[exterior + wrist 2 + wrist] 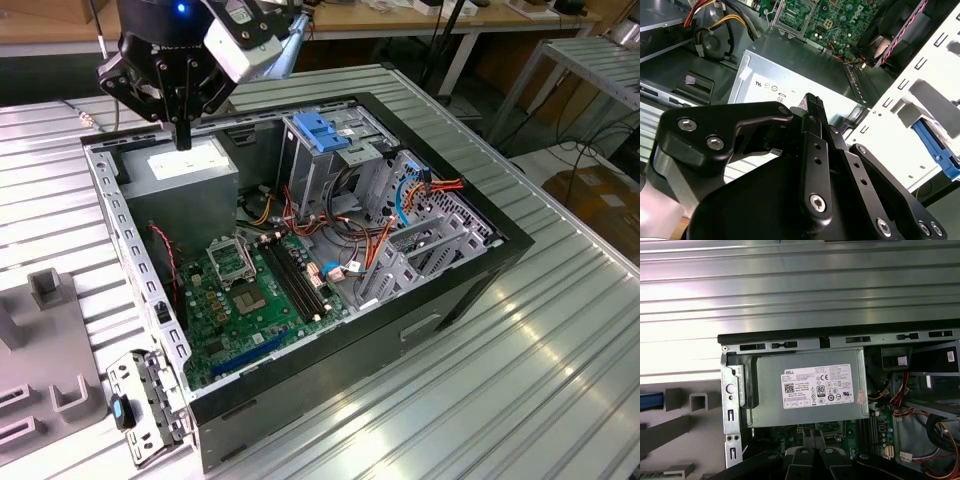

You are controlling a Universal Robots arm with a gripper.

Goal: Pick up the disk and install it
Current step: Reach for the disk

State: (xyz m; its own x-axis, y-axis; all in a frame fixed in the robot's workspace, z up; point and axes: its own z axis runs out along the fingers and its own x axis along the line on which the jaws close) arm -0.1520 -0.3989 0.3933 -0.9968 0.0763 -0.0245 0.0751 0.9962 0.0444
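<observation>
A: Which step do we read here?
B: The pick-up, not yet begun. The gripper [183, 138] hangs over the power supply [180, 170] in a corner of the open computer case [500, 245]. Its fingers are together with nothing between them. In the second wrist view the tips sit over the supply's white sticker.

A: Where do we place the disk?
B: Outside the case. In the first wrist view a blue strip lies on the grey fixture [699, 401] beside the case wall. We take it for a side rail of the disk [650, 400], though too little shows to be sure. The fixture stands on the ribbed tabletop [520, 380], at the exterior view's left.

A: Has installation started?
B: We judge not. The drive cage [300, 175] with its blue latch [315, 135] stands by the motherboard [250, 290], well apart from the gripper.

A: What does the next move call for?
B: In our judgement, parted fingers, travel off the case to the fixture, and a grip across the disk's flat body.
</observation>
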